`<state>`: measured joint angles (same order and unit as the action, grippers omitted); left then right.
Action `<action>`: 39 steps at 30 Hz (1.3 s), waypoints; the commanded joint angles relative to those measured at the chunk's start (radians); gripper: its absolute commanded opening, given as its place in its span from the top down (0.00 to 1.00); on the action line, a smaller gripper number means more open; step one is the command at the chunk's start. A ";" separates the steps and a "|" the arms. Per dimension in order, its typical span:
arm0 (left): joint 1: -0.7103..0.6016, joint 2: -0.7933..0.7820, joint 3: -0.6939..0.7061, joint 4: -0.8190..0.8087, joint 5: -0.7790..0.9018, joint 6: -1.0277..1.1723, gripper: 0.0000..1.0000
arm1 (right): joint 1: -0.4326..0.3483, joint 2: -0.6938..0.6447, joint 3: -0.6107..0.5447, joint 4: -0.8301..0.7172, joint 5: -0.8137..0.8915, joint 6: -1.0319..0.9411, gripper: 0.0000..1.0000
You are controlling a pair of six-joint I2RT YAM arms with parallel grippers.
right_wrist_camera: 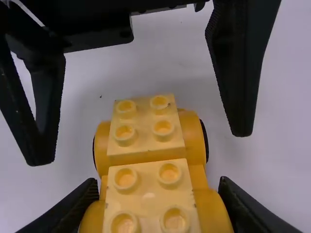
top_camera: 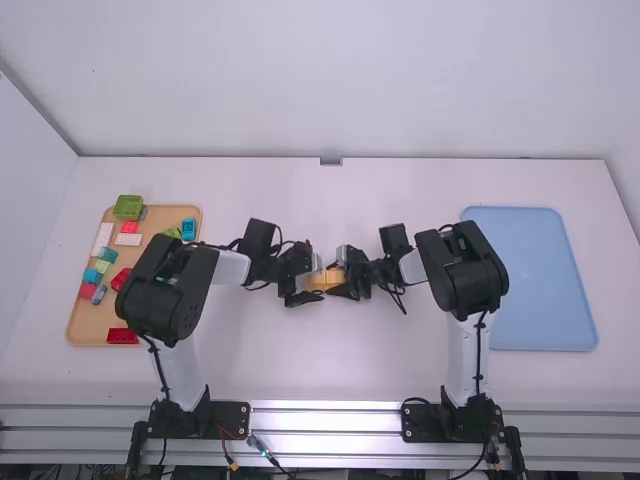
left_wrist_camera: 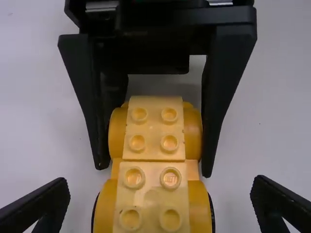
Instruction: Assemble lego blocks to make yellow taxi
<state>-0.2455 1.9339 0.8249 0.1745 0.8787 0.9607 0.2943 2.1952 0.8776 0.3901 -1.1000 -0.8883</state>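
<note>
On the brown tray (top_camera: 85,328), one red block (top_camera: 123,336) lies at the near edge. Farther, between left and right edges of the table (top_camera: 330,370), is the yellow car (top_camera: 323,283). The right gripper (top_camera: 337,280) holds it tightly; the left gripper (top_camera: 312,281) is wide around it, not touching. At the tray's far edge is a green block (top_camera: 128,207).
</note>
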 commanded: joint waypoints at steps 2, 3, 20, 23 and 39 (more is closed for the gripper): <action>0.012 -0.059 0.054 -0.068 0.022 -0.029 0.01 | -0.007 0.017 0.013 -0.005 -0.002 0.013 0.61; 0.012 -0.070 0.060 -0.080 0.021 -0.029 0.01 | -0.008 0.017 0.013 -0.005 -0.002 0.013 0.61; 0.020 -0.117 0.069 -0.162 -0.023 -0.029 0.98 | -0.018 0.017 0.013 -0.004 -0.003 0.013 0.61; 0.019 -0.090 0.069 -0.163 -0.023 -0.029 0.98 | -0.021 0.017 0.013 -0.004 -0.003 0.013 0.61; 0.011 0.029 0.074 -0.134 0.021 -0.037 0.98 | -0.021 0.017 0.013 -0.001 -0.003 0.027 0.61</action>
<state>-0.2356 1.9217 0.8982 0.0517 0.9188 0.9314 0.2787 2.1952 0.8780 0.3946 -1.0977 -0.8749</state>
